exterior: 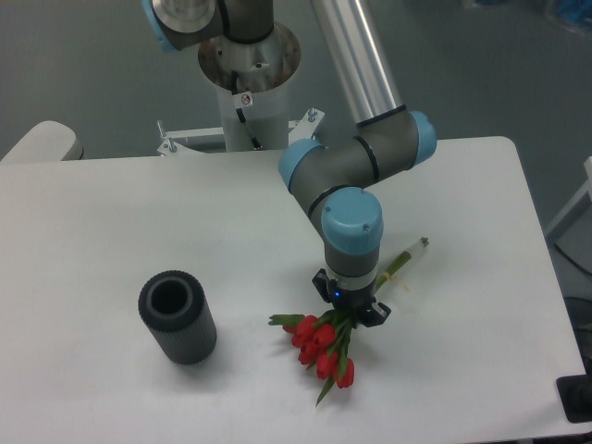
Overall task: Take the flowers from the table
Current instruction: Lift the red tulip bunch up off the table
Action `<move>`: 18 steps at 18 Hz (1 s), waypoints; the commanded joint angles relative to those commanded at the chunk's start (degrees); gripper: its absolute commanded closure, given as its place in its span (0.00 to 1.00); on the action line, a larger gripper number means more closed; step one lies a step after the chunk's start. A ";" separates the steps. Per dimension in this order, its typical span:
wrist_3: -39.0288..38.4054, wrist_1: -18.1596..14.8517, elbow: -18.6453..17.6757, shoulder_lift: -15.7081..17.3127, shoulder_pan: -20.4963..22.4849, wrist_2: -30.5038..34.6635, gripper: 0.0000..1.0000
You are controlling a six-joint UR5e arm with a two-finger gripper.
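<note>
The flowers point(322, 340) are a small bunch of red tulip buds with green leaves. Their thin green stems run up and right to a tip near the table's right side. My gripper point(351, 316) points straight down over the bunch where the stems meet the leaves. It is shut on the flowers, and its fingertips are hidden among the greenery. The buds hang out to the lower left of the gripper, over the white table point(111, 231), at or just above its surface.
A dark grey ribbed cylinder vase point(178, 317) stands on the table left of the bunch, well apart from it. The arm's base column point(248, 65) rises behind the table's far edge. The table's front edge lies close below the buds.
</note>
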 joint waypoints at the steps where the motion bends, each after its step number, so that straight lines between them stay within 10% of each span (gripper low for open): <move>1: -0.09 0.00 0.88 0.44 -0.26 -1.92 0.67; 8: 0.09 -0.88 7.21 4.22 0.79 -15.89 0.67; 18: -2.02 -0.97 6.78 7.12 10.53 -39.18 0.67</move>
